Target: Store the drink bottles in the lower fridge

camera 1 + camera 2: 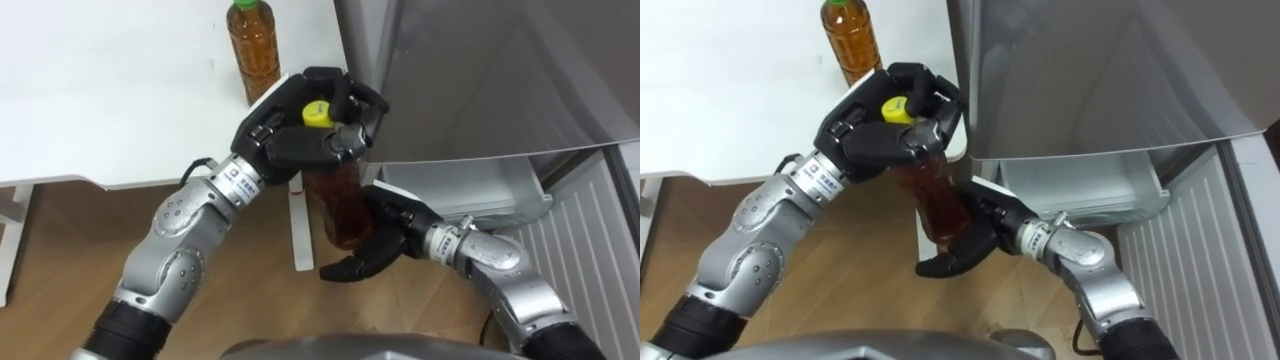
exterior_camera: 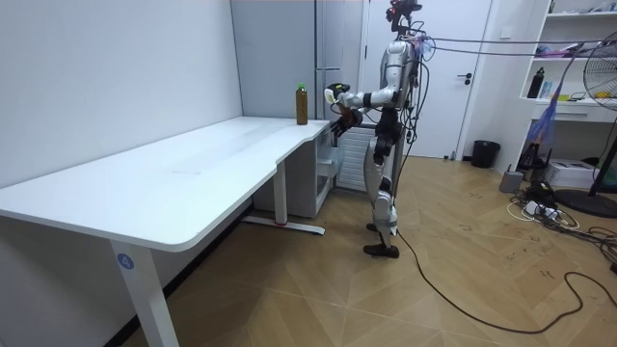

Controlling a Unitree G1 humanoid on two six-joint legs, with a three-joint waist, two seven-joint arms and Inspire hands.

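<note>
Off the corner of the white table, over the wooden floor, the robot holds an amber bottle with its left hand, just beside the table's edge and clear of its top. The left hand comes in from the lower left and is clenched over the bottle's neck and shoulder, its dark fingers wrapped round the top so that the yellow cap shows between them. The bottle hangs nearly upright below that hand, tilted a little. The right hand reaches in from the lower right and is open around the bottle's lower end: its thumb lies against the side, and its fingers curve under and round the base. A second bottle, also filled with amber drink but with a green cap, stands upright on the table close to the same corner, just behind the left hand and apart from it. To the right of the table's corner rises the grey fridge; beneath its grey front a pale compartment shows, and a white ribbed panel lies further right of it. From the room view, the robot stands upright at the far end of the table, between the table and a white door, with both arms raised toward the table's corner and the fridge directly behind that corner.
</note>
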